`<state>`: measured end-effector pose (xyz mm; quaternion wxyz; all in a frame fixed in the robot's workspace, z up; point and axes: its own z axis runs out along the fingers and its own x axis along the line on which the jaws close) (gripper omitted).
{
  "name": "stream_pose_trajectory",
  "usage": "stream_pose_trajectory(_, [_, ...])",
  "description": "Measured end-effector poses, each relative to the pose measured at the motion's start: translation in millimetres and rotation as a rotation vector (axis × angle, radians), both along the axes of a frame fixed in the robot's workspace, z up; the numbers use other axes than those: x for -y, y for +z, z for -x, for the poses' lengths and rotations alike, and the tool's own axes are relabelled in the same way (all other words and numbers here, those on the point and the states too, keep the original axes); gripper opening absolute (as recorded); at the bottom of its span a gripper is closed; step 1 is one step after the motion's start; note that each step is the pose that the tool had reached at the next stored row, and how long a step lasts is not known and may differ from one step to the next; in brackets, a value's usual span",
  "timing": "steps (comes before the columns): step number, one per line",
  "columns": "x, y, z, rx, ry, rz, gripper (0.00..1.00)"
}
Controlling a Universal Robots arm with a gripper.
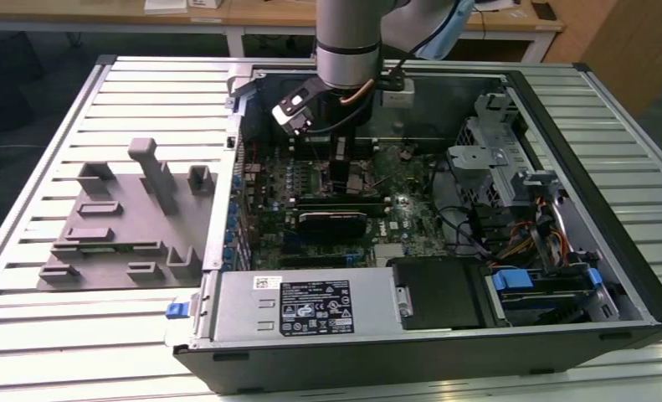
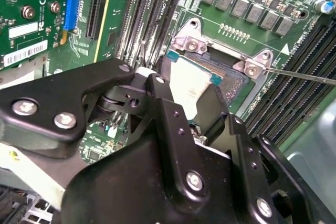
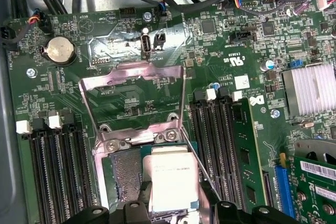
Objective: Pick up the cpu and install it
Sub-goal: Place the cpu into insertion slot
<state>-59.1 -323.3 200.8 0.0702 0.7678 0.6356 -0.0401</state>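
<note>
Motherboard (image 3: pixel 47 85), tool (image 3: pixel 176 193) gripping cpu (image 3: pixel 168 174) — edges hidden

Slatted desk (image 1: pixel 52 335) — two things on it.
Open computer case (image 1: pixel 443 356) lies flat — grey block fixture (image 1: pixel 107 251) just beside it, at the exterior view's left.

I see even overhead light in the exterior view: the slatted counter (image 1: pixel 152 100) reads bright, while the inside of the computer case (image 1: pixel 420 364) sits in shade. In the first wrist view the raised socket frame (image 3: pixel 134 95) glares pinkish-white and the cpu (image 3: pixel 170 179) washes out pale. In the second wrist view the black gripper (image 2: pixel 189 95) carries a soft sheen.
</note>
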Motion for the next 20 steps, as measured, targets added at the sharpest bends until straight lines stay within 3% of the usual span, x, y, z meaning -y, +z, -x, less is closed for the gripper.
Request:
stream_pose_trajectory(14, [-0.1, 5.3, -0.1, 0.0002, 0.000, -0.0023, 0.48])
stream_pose_trajectory(20, [-0.1, 5.5, -0.1, 0.0002, 0.000, -0.0023, 0.65])
